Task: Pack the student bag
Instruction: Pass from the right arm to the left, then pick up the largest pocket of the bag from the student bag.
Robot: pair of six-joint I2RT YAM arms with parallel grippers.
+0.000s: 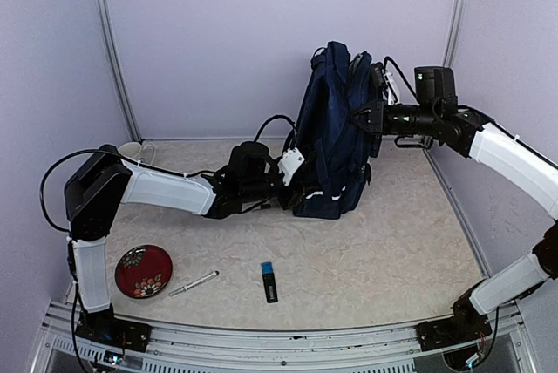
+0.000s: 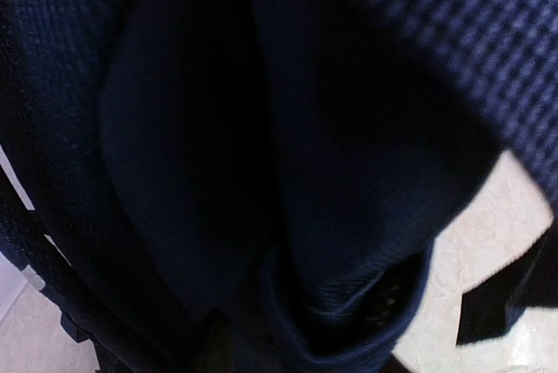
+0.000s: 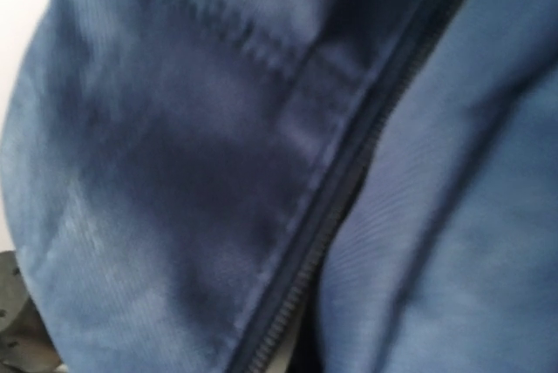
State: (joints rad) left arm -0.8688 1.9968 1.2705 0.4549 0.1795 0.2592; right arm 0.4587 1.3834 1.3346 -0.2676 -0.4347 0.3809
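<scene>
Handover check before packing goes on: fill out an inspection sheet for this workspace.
Surface: cream textured table, no spills seen.
Job's things: student bag upright at the back centre.
Clutter: red plate, pen, black stick with blue end near the front; white cup-like thing behind the left arm.
Grippers: left pincer against the bag's lower side, state hidden; right pincer shut at the bag's upper edge.
Cables: black cables loop along both arms.
Surroundings: plain lilac walls.

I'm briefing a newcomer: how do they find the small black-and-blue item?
Start at the navy backpack standing mid-table and look toward the near edge. The stubby black stick lies there, right of the white pen and red plate. Only it has a blue end.
</scene>
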